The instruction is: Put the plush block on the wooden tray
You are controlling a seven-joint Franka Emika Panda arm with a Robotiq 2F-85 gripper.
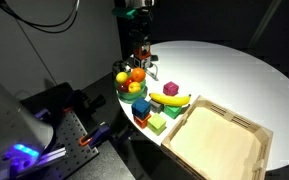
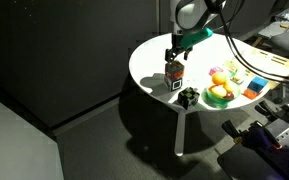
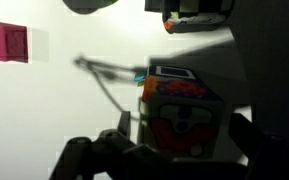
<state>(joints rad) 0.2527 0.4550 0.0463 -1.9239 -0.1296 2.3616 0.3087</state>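
The plush block (image 2: 173,76), a soft cube with red and orange faces, stands on the white round table near its edge. In the wrist view it (image 3: 184,110) fills the middle between my fingers. My gripper (image 2: 174,59) is lowered right over it, one finger on each side (image 3: 184,135), open, with a thin gap still showing on the left side. In an exterior view the gripper (image 1: 143,52) and block (image 1: 144,68) are at the far side of the table. The wooden tray (image 1: 224,140), pale and shallow, lies empty at the near side, well away from the block.
A bowl of fruit (image 1: 132,86), a banana (image 1: 171,98) and several small coloured blocks (image 1: 150,119) lie between the gripper and the tray. A dark cube (image 2: 188,97) stands next to the plush block. A small pink block (image 3: 6,45) lies on the table.
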